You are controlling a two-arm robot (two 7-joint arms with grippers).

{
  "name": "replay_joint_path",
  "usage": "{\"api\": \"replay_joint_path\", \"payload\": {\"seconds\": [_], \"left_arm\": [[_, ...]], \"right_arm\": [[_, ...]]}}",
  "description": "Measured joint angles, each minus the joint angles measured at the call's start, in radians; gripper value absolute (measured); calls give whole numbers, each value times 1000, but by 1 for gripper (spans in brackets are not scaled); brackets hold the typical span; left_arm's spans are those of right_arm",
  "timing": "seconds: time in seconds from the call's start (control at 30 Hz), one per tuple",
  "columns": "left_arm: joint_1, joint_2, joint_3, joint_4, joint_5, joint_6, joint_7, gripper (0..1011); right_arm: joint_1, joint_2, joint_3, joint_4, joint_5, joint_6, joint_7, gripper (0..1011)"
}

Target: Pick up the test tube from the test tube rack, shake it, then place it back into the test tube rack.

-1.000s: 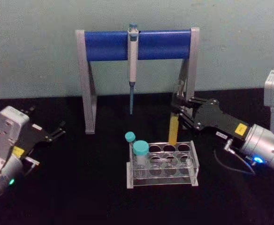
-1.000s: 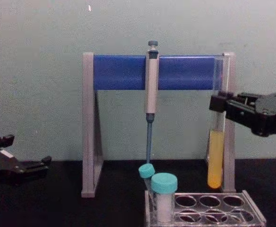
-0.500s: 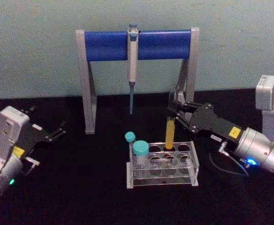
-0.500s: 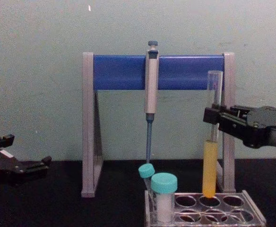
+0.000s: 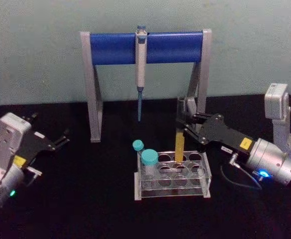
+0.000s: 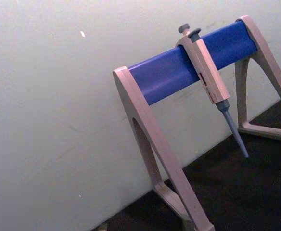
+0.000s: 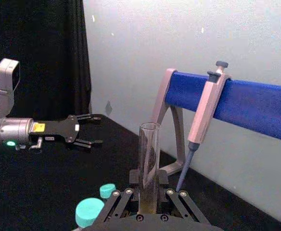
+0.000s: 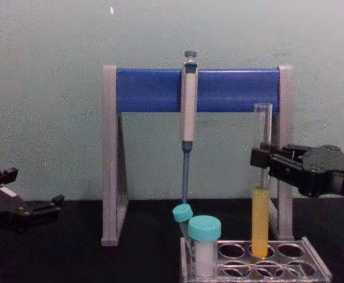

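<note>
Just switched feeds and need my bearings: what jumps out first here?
The tube of yellow liquid is held upright by the right gripper, with its lower end in a back-row hole of the rack, mid-scene in the head view. Behind it is the blue-barred stand with a pipette hanging from it. The left gripper rests open at the far left.

Light soft, even | wall [image 5: 36,50] uniformly bright | black table [image 5: 85,209] dark, swallowing shadows | blue bar of pipette stand [image 5: 110,47] with dull sheen | test tube [image 8: 260,206] liquid glowing yellow against the dark
</note>
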Motion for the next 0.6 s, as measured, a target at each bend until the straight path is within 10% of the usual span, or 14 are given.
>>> {"api": "replay_joint_path", "payload": {"seconds": [0.6], "left_arm": [[0, 0, 0, 0, 0, 0, 0, 1001]], "right_arm": [[11, -9, -12, 36, -8, 17, 0, 228]]}}
